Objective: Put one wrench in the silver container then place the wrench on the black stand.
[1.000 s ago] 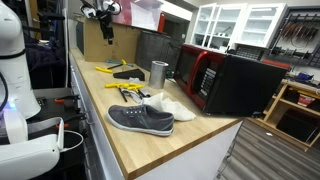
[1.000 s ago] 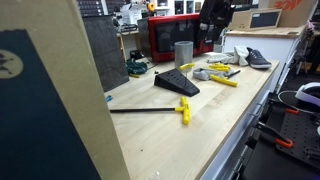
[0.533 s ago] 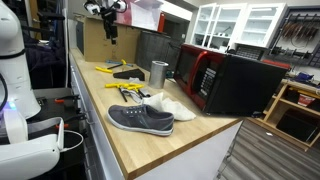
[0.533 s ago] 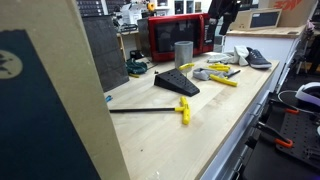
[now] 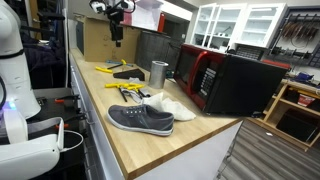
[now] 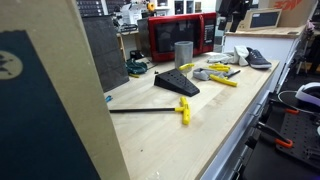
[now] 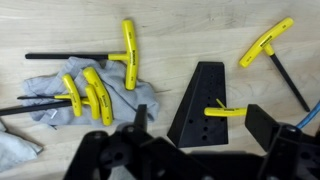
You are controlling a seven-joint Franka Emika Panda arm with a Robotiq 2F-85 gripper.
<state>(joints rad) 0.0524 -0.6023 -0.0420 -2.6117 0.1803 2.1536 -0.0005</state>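
Observation:
The silver container [image 5: 158, 72] stands upright on the wooden bench in front of the microwave and shows in both exterior views [image 6: 183, 52]. The black stand [image 7: 203, 103] lies flat next to it [image 6: 174, 83], with a small yellow wrench [image 7: 223, 112] stuck in it. Several yellow T-handle wrenches [image 7: 85, 95] lie on a grey cloth [image 7: 40, 92]; one [image 7: 128, 55] lies beside it and one [image 7: 268, 42] past the stand. My gripper [image 7: 200, 130] [image 5: 116, 35] is open and empty, high above the stand. The container is out of the wrist view.
A grey sneaker [image 5: 140, 119] and a white cloth [image 5: 168, 104] lie near the bench's end. A red-fronted microwave [image 5: 215, 80] stands behind the container. A long yellow-handled wrench [image 6: 183, 108] lies alone on the bench. A white robot body [image 5: 18, 80] stands beside the bench.
My gripper has moved sideways above the bench and slightly higher, still open and empty. Nothing on the bench has moved.

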